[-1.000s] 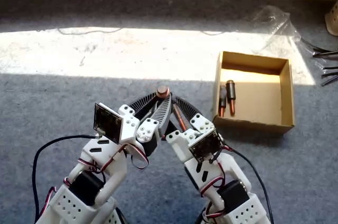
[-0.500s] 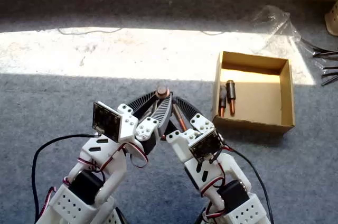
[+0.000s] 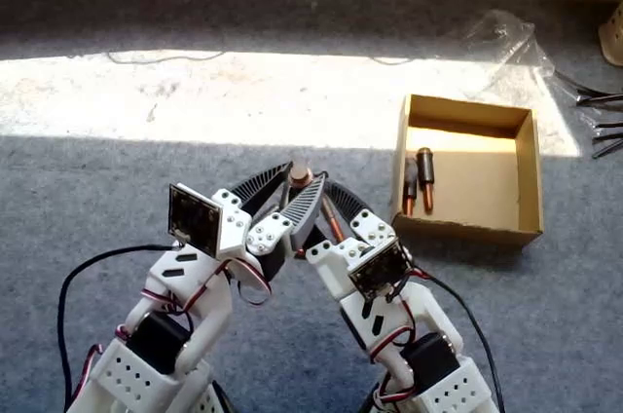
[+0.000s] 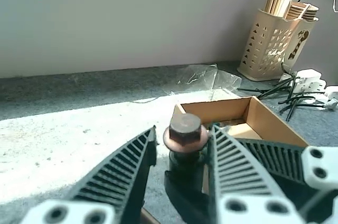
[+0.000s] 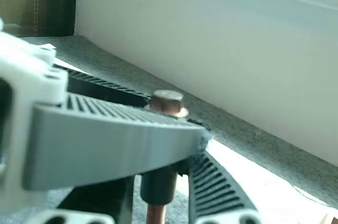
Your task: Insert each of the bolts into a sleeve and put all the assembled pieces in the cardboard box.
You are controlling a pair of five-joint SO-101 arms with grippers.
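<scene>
Left gripper (image 4: 182, 138) first: its two black ribbed fingers are spread, standing either side of the copper-coloured hex-head bolt (image 3: 299, 175), with a clear gap on one side, so it isn't pinching anything. The bolt's head sits flush on top of the dark cylindrical sleeve (image 4: 184, 163), and a bit of copper shank pokes out below in the right wrist view. That reads as fully seated!

Right gripper (image 5: 161, 179) has its fingers pressed in on the dark cylindrical sleeve, carrying the whole piece up off the grey carpeted table (image 3: 117, 189). In the high view both arms meet nose to nose at the middle.

So the insertion step looks as good as done, and the drop-off is next. The open brown cardboard box (image 3: 467, 226) sits at three o'clock from the grippers, near but apart, with two finished bolt-and-sleeve pieces (image 3: 425, 171) lying side by side against its nine o'clock wall.

Next move, as I judge it: the left arm backs out toward seven o'clock without brushing the head, then the right arm swings to three o'clock, clears the box wall and lets go over the bare floor of the box. Beyond the box, at one o'clock, lies a crumpled clear plastic bag (image 3: 501, 38).
</scene>
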